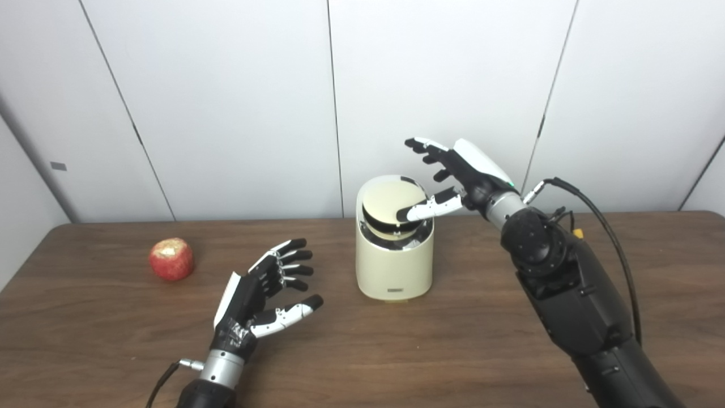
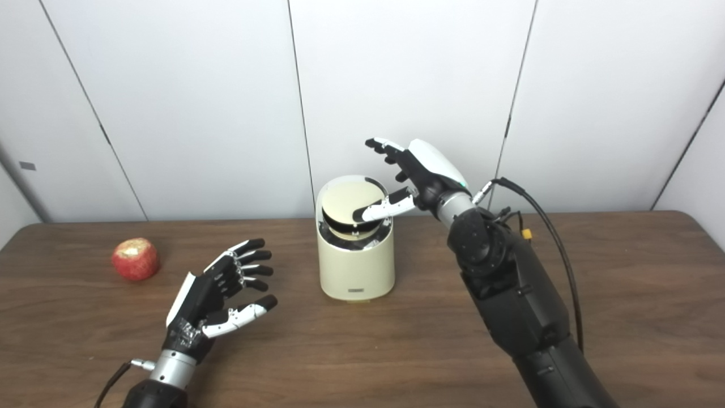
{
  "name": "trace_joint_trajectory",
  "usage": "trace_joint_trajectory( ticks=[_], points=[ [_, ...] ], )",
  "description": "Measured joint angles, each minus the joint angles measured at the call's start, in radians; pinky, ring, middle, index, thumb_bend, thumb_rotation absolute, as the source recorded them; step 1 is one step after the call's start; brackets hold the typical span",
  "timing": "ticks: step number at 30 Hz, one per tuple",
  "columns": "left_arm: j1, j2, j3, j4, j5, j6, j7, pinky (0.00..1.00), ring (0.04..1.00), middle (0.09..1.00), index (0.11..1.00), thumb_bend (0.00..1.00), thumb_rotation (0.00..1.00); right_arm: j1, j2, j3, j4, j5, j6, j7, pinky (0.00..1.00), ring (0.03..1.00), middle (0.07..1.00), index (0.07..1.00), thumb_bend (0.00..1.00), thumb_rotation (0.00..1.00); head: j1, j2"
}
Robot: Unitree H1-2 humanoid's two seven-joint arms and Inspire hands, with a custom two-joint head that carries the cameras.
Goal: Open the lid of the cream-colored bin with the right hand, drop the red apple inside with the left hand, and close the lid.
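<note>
Left eye view: right hand splayed, thumb on tilted lid; left hand empty, spread.

We find no legible text: a small label low on the front of the cream-colored bin is too blurred for us to read.

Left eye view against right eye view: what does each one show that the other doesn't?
Only the left eye view: a wider strip of the side wall at the left. Only the right eye view: the table with its right edge turning toward the camera. Both: the red apple lying on the table, the cream bin with its lid tilted, the right robot hand with its thumb on that lid, and the left robot hand open and empty.
</note>
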Motion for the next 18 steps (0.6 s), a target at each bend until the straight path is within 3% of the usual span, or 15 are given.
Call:
trace_joint_trajectory(
  ticks=[4,8,14,18],
  points=[
    [0.0,0.0,-0.001,0.0,0.005,0.0,0.0,0.59,0.697,0.779,0.842,0.68,0.09,0.017,0.0,-0.034,-0.059,0.023,0.008,-0.012,0.67,0.839,0.883,0.89,0.83,0.26,0.002,0.002],
    [0.0,0.0,0.0,0.0,0.005,0.0,0.001,0.59,0.696,0.778,0.84,0.68,0.08,0.087,-0.006,-0.111,-0.123,0.111,-0.011,-0.028,0.73,0.859,0.883,0.886,0.81,0.25,0.002,0.002],
    [0.001,0.0,0.001,0.0,0.005,0.002,0.003,0.6,0.694,0.777,0.841,0.69,0.1,0.263,-0.031,-0.18,-0.12,0.231,-0.119,-0.057,0.67,0.836,0.901,0.879,0.82,0.37,0.005,0.002],
    [0.001,0.0,0.001,0.0,0.006,0.002,0.004,0.59,0.685,0.775,0.839,0.69,0.11,0.351,-0.038,-0.186,-0.121,0.267,-0.196,-0.073,0.72,0.852,0.907,0.897,0.82,0.37,0.012,0.002]
  ],
)
